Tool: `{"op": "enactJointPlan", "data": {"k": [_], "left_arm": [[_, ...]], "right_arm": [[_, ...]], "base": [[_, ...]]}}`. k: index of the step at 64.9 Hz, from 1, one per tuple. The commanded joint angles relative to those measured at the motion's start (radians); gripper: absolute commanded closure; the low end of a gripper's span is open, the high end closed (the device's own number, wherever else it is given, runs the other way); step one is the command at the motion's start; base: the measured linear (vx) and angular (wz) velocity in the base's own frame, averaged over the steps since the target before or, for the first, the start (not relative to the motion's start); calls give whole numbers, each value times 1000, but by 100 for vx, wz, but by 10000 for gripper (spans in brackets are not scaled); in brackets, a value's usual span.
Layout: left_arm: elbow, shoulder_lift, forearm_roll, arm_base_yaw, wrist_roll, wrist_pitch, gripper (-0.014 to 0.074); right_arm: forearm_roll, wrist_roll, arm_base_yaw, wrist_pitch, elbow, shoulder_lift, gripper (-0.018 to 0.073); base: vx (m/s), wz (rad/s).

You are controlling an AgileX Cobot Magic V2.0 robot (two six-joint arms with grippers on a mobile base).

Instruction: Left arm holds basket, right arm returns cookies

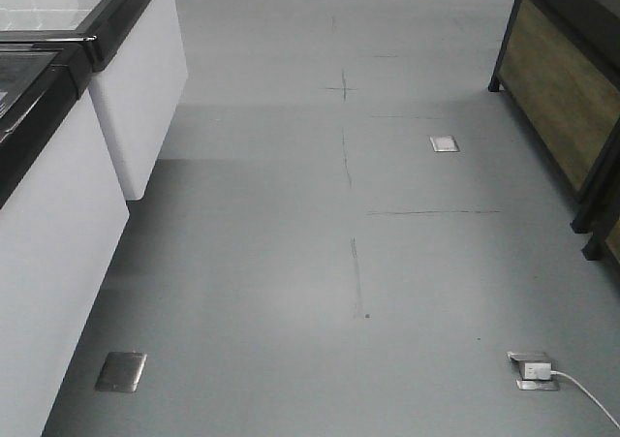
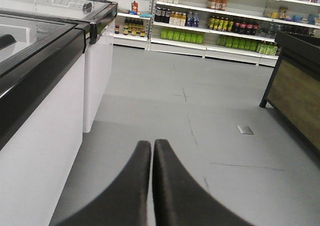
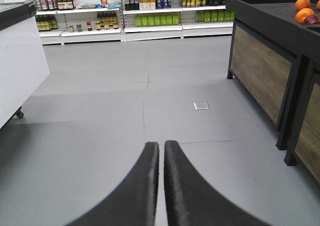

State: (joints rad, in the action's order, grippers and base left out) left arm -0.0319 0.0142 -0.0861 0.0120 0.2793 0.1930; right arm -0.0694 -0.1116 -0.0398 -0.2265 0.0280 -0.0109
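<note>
The basket and the cookies are out of view in every frame. In the left wrist view my left gripper point(image 2: 152, 142) is shut, its two black fingers side by side with nothing between them, pointing down a grey shop aisle. In the right wrist view my right gripper point(image 3: 161, 144) is also shut and empty, aimed at the same grey floor. Neither arm shows in the exterior front view, which holds only floor and furniture.
White chest freezers point(image 1: 58, 195) with black rims line the left side. Dark wooden display stands point(image 1: 562, 88) run along the right, one carrying oranges point(image 3: 303, 9). Shelves of bottled drinks point(image 2: 210, 25) cross the far end. Floor sockets point(image 1: 534, 370) with a white cable lie ahead.
</note>
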Motion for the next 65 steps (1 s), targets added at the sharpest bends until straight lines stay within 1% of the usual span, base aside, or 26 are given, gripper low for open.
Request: {"op": "enactJointPlan", "data": {"k": [1, 6, 18, 29, 45, 53, 58, 65], "left_arm": [[28, 10, 0, 7, 4, -86, 602], [28, 10, 0, 7, 4, -100, 602], [28, 10, 0, 7, 4, -184, 602], [28, 10, 0, 7, 4, -365, 602], [28, 10, 0, 7, 2, -671, 602], [46, 10, 0, 7, 2, -795, 602], [73, 10, -1, 7, 2, -836, 601], [150, 10, -3, 7, -7, -808, 599]], "right_arm": [[-10, 3, -8, 71, 18, -13, 566], [-10, 3, -8, 71, 18, -13, 566], [-10, 3, -8, 71, 18, -13, 566], [-10, 3, -8, 71, 18, -13, 566], [-10, 3, -8, 71, 18, -13, 566], [-10, 3, -8, 71, 18, -13, 566], [-10, 3, -8, 71, 18, -13, 566], [-10, 3, -8, 71, 18, -13, 566]], "base": [[0, 0], [0, 0], [0, 0], [0, 0], [0, 0], [0, 0], [0, 0], [0, 0]]}}
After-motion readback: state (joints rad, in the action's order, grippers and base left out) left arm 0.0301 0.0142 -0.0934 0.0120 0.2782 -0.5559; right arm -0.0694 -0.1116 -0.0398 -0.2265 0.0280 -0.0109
